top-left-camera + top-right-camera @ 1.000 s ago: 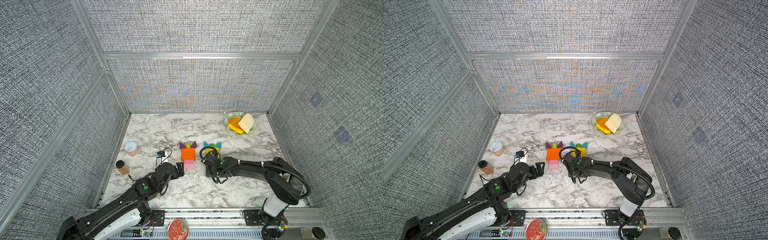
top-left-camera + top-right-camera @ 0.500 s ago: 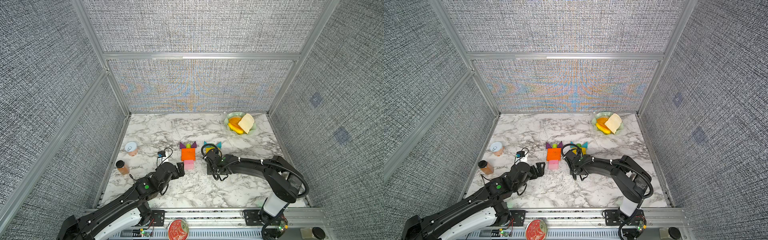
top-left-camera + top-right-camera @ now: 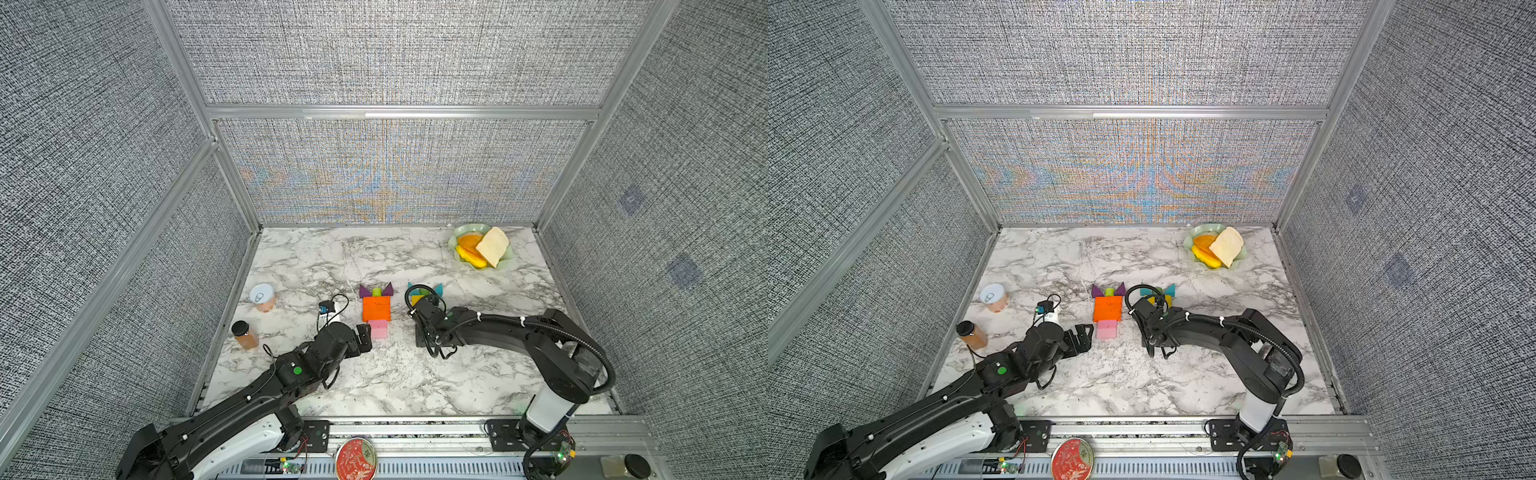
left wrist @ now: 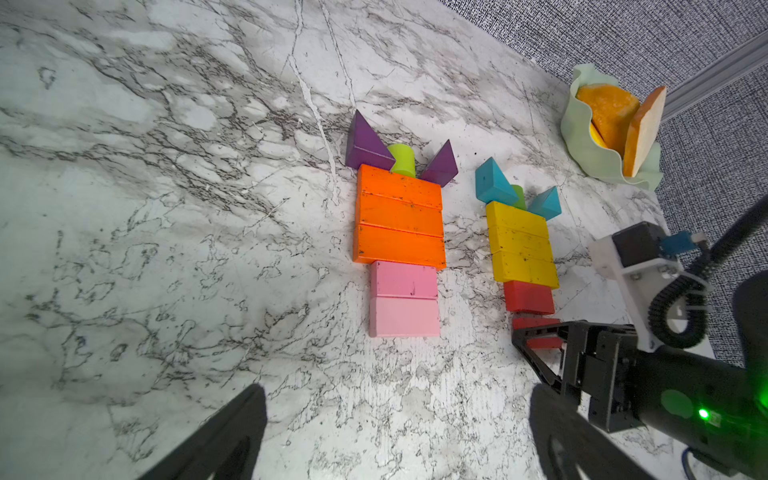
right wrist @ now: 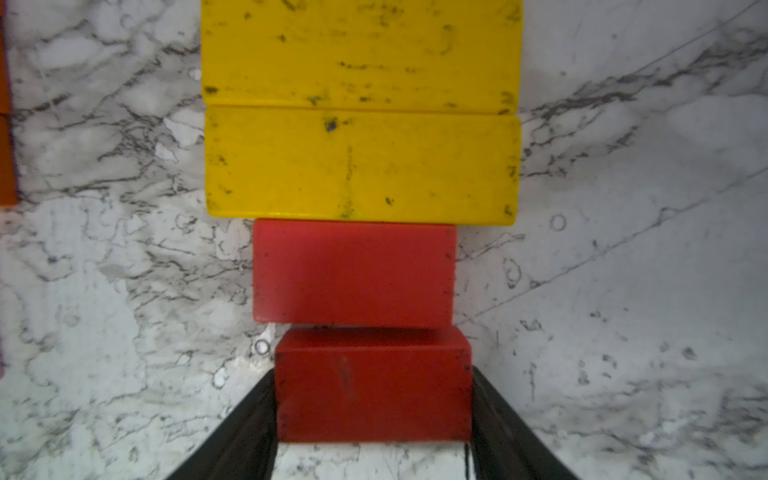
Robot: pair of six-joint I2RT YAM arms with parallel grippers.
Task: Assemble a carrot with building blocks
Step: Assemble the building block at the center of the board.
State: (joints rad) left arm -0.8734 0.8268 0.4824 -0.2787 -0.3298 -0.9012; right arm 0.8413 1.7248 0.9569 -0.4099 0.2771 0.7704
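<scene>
Two flat figures of building blocks lie mid-table. One has orange bars [image 3: 376, 308], pink bars [image 3: 379, 329], purple triangles [image 4: 368, 145] and a lime stub [image 4: 402, 160]. The second has yellow bars [image 4: 521, 245], teal triangles [image 4: 492, 183], a green stub and a red block [image 4: 528, 297]. A second red block [image 5: 373, 386] sits against that one, shifted slightly sideways, with my right gripper [image 5: 373, 399] shut on its two sides. In both top views the right wrist covers the red blocks. My left gripper [image 4: 397, 390] stands wide open over bare marble just short of the pink bars, holding nothing.
A pale green bowl [image 3: 465, 230] with fruit slices and a bread slice stands at the back right. On the left are a small can [image 3: 262, 297] and a brown bottle [image 3: 245, 336]. Mesh walls enclose three sides.
My right gripper has slid a little toward the yellow bars with the red block between its fingers. The left arm has hardly moved.
</scene>
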